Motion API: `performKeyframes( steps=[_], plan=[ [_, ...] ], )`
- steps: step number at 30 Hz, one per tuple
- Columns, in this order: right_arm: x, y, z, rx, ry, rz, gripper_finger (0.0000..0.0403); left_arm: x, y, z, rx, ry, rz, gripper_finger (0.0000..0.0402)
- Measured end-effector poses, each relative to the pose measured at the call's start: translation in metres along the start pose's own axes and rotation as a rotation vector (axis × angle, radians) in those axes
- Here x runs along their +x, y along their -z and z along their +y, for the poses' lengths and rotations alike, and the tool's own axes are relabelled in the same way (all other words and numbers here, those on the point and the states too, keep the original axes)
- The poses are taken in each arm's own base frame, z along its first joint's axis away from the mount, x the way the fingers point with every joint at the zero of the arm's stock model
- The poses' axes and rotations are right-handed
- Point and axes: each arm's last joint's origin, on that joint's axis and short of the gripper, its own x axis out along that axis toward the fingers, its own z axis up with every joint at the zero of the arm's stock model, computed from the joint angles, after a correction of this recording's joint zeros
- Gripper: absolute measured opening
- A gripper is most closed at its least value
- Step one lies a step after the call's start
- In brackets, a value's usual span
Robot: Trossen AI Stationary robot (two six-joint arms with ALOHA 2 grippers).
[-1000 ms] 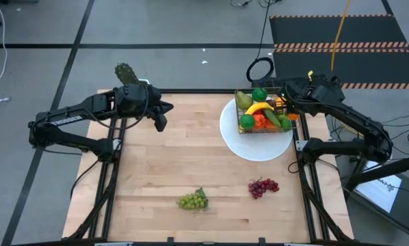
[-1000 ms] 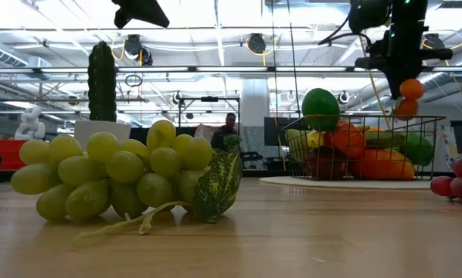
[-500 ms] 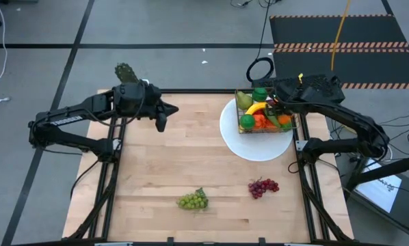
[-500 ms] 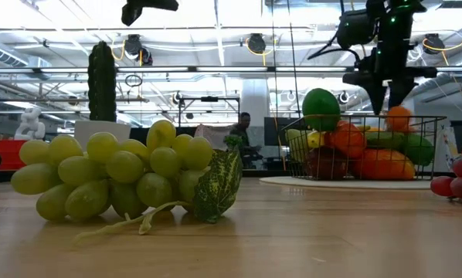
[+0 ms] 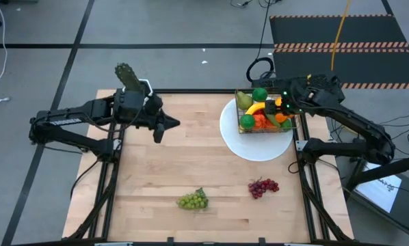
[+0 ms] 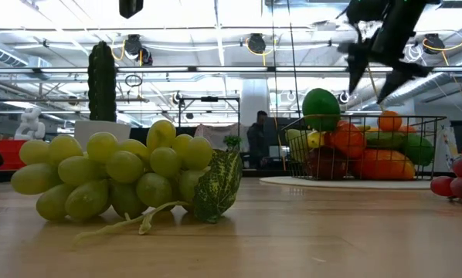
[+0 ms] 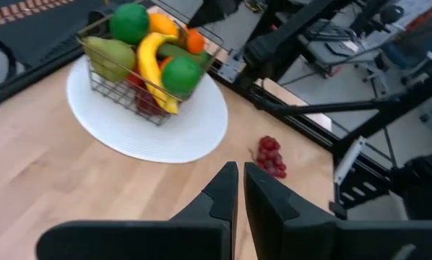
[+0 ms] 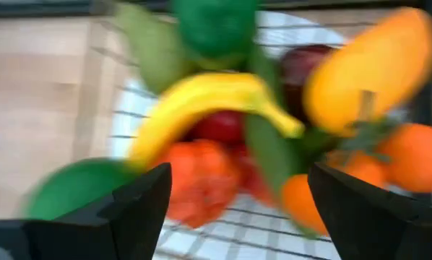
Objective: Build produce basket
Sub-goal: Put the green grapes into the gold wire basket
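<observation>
At the far left corner of the wooden surface (image 5: 191,157) stands a potted green cactus (image 5: 127,74), and just beside it the left claw (image 5: 159,129) hangs above the boards with its two dark fingers (image 7: 223,193) pressed together and nothing between them. Toward the near edge, a bunch of green grapes (image 5: 193,199) lies on bare wood, a mottled leaf at its end; well apart to its right lies a bunch of purple grapes (image 5: 262,186). Farther back and to the right, a white round plate (image 5: 252,149) carries the wire basket (image 5: 245,129), which sits on the plate's far half. The basket is heaped with produce: a green lime (image 5: 259,94) on top, a pear (image 5: 243,100), a yellow banana (image 5: 256,108), another lime (image 5: 247,121), red pieces beneath, and an orange (image 5: 284,117) at the right side. Directly over the basket's far right corner hovers the right claw (image 5: 284,104), its fingers (image 8: 136,206) spread wide, gripping nothing, the fruit lying free below them.
</observation>
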Motion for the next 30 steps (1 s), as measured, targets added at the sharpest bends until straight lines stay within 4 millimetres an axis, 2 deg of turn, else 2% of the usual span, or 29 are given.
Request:
performKeyframes(
  steps=[6, 11, 18, 21, 26, 30],
  plan=[
    [-0.028, 0.008, 0.005, -0.080, -0.262, -0.054, 0.0317, 0.000, 0.008, -0.014, 0.030, 0.040, 0.023, 0.0026],
    [-0.046, 0.015, 0.005, -0.162, -0.385, -0.110, 0.0316, 0.004, 0.021, -0.032, 0.080, 0.056, 0.052, 0.0026],
    [-0.060, 0.025, 0.005, -0.200, -0.535, -0.056, 0.0315, 0.042, 0.049, -0.060, 0.115, 0.085, 0.172, 0.0031],
    [-0.063, 0.032, 0.007, -0.225, -0.582, -0.012, 0.0315, 0.060, 0.067, -0.076, 0.120, 0.119, 0.234, 0.0056],
    [-0.070, 0.044, 0.011, -0.287, -0.642, 0.029, 0.0315, 0.083, 0.104, -0.110, 0.068, 0.186, 0.309, 0.0128],
    [-0.074, 0.051, 0.013, -0.354, -0.676, 0.044, 0.0315, 0.092, 0.147, -0.138, 0.069, 0.221, 0.397, 0.0150]
  ],
)
